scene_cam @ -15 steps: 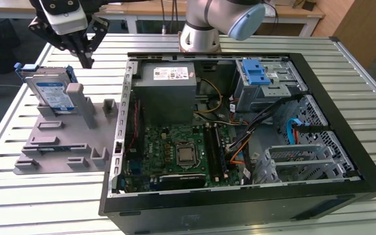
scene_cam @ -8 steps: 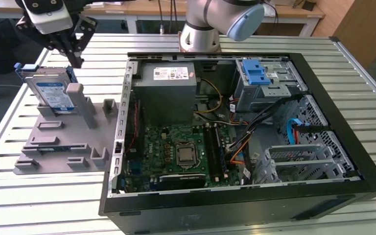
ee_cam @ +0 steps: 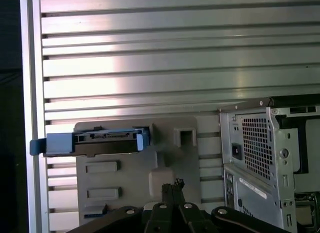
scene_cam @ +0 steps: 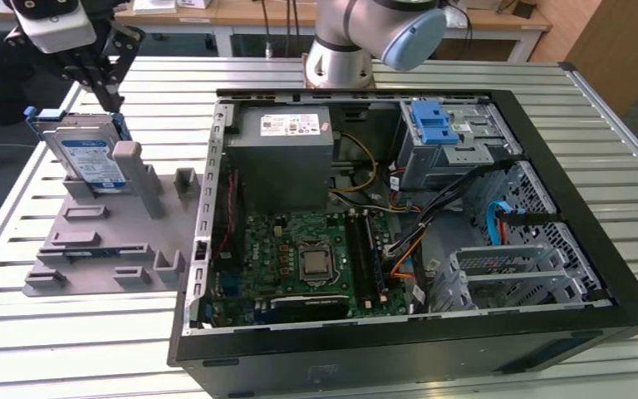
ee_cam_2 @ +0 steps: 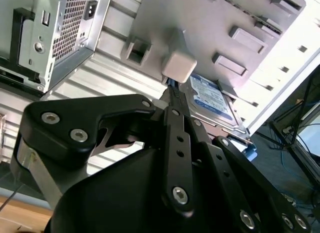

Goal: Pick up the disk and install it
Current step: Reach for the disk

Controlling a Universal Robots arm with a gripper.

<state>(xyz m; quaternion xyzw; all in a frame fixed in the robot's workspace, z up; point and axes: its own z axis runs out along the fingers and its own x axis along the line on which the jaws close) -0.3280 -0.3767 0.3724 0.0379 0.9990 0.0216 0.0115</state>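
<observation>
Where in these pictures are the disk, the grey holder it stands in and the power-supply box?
disk [scene_cam: 84,156], exterior view, white-and-blue label.
grey holder [scene_cam: 129,223], exterior view, bare flat base.
power-supply box [scene_cam: 286,165], exterior view, grey face below sticker.

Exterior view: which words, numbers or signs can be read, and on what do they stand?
None can be read.
White-and-blue label on the flat silver-metal disk: too small to read.
White sticker on the grey power-supply box: too small to read.

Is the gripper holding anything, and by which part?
Nothing is held: the shut gripper hangs clear of the disk, which stands in the grey fixture.
</observation>
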